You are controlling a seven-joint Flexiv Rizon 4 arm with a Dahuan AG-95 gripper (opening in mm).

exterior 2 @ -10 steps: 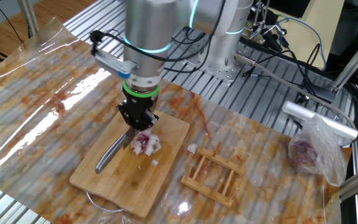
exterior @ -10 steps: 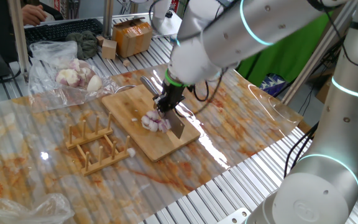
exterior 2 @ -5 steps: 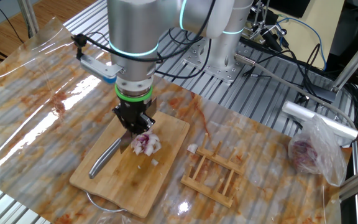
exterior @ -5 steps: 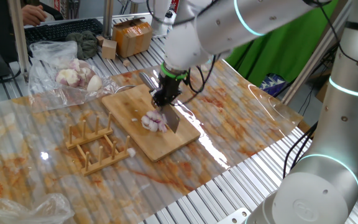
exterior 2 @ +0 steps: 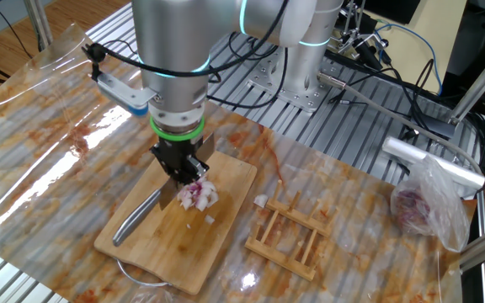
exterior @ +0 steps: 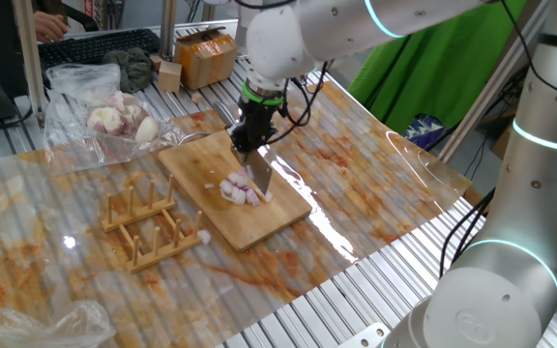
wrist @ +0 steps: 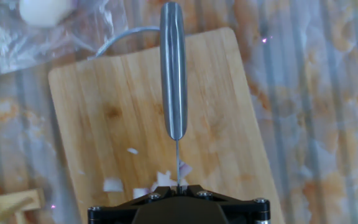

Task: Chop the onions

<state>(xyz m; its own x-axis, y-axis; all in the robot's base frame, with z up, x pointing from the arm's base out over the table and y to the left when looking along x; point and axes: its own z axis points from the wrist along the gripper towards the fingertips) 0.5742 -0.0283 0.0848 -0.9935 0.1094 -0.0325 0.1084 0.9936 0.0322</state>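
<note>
The onions (exterior: 242,190) are a small pile of pale pink-white cut pieces on the bamboo board (exterior: 196,164). My gripper (exterior: 247,143) is shut on a steel knife (exterior: 259,179) and holds the blade on edge right at the pile. In the other fixed view the gripper (exterior 2: 179,168) stands over the onions (exterior 2: 198,195), and the knife's handle (exterior 2: 133,223) slants down over the board (exterior 2: 226,244). In the hand view the knife handle (wrist: 174,74) runs straight away from the gripper (wrist: 178,185) over the board (wrist: 104,112), with loose onion bits (wrist: 114,185) beside it.
A wooden slotted rack (exterior: 148,222) lies beside the board, also in the other fixed view (exterior 2: 289,236). A plastic bag of whole peeled bulbs (exterior: 114,116) lies at the back left. A cardboard box (exterior: 206,56) stands behind. A clear plastic sheet covers the table.
My gripper and the knife have risen a little and shifted slightly over the board, the blade still at the pile. The onion pile has stayed in place.
</note>
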